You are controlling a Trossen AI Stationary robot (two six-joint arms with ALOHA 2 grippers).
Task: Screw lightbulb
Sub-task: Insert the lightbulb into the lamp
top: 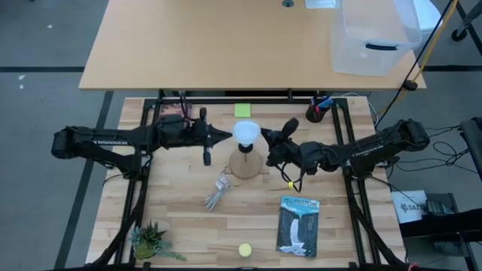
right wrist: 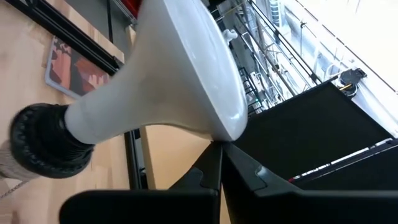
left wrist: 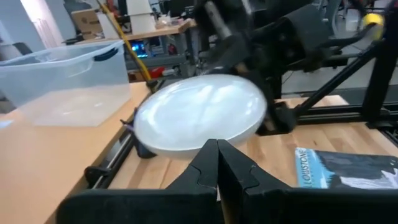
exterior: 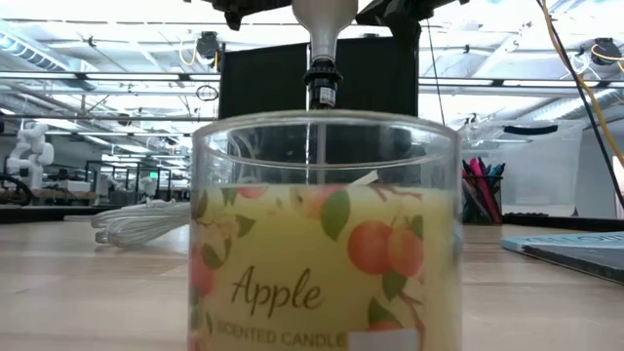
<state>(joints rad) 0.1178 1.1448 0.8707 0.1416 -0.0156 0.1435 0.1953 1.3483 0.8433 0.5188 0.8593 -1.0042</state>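
**Bulb upright in socket, a shut tool on each side**

The lightbulb (top: 246,133) stands mid-desk in the wooden base (top: 245,164), long axis vertical, dome up, neck down in the black socket (right wrist: 38,142). The left tool (top: 223,135) sits just left of the dome, the right tool (top: 268,136) just right. Both tools are pinched shut, holding nothing; they look equally near.

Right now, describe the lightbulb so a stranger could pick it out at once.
Start at the slatted wooden table and go to its middle, between the two dark arms. There stands a round wooden base, and the lightbulb sits upright on top of it. Its white rounded dome and tapered neck set it apart from the small yellow candle at the table's near edge.
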